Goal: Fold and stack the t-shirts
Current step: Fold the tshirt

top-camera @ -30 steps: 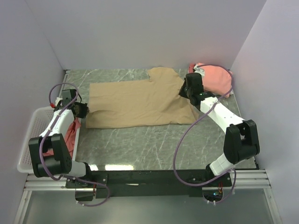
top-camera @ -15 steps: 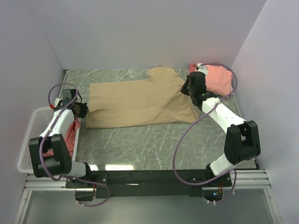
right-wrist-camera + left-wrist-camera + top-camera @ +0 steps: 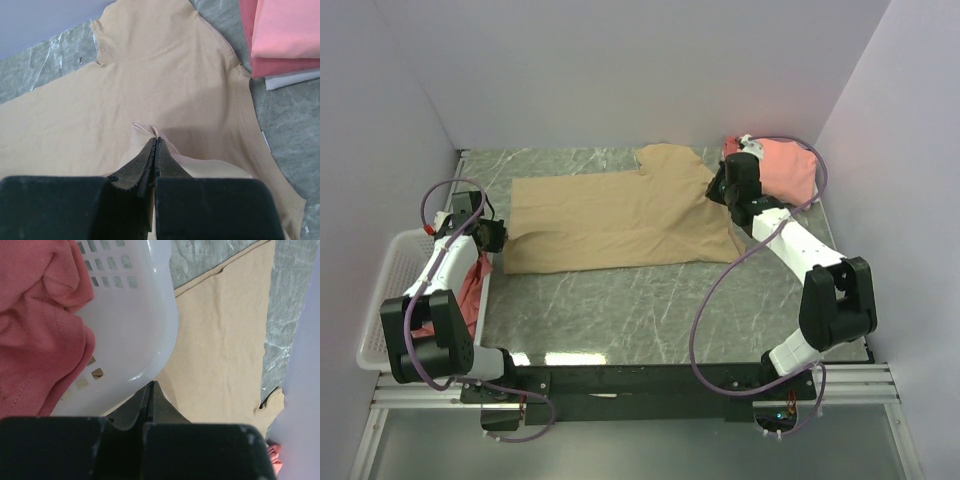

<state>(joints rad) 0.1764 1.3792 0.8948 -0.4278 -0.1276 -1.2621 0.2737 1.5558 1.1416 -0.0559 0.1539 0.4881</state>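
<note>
A tan t-shirt (image 3: 610,220) lies spread flat across the marble table. My left gripper (image 3: 498,238) is shut at the shirt's left edge, beside the basket corner; in the left wrist view the closed jaw tips (image 3: 151,384) sit against the tan cloth (image 3: 225,340). My right gripper (image 3: 718,190) is shut on a raised pinch of the shirt's right side near the sleeve, and the hem sticks up between the tips (image 3: 155,140). A stack of folded pink and red shirts (image 3: 785,168) lies at the back right.
A white perforated basket (image 3: 382,300) hangs off the table's left edge with a crumpled red shirt (image 3: 470,285) in it; its rim (image 3: 145,315) is close to my left gripper. Walls enclose the table at the back and sides.
My right gripper has moved slightly back and right toward the folded stack, drawing the shirt's right side with it. The left arm has barely moved.
</note>
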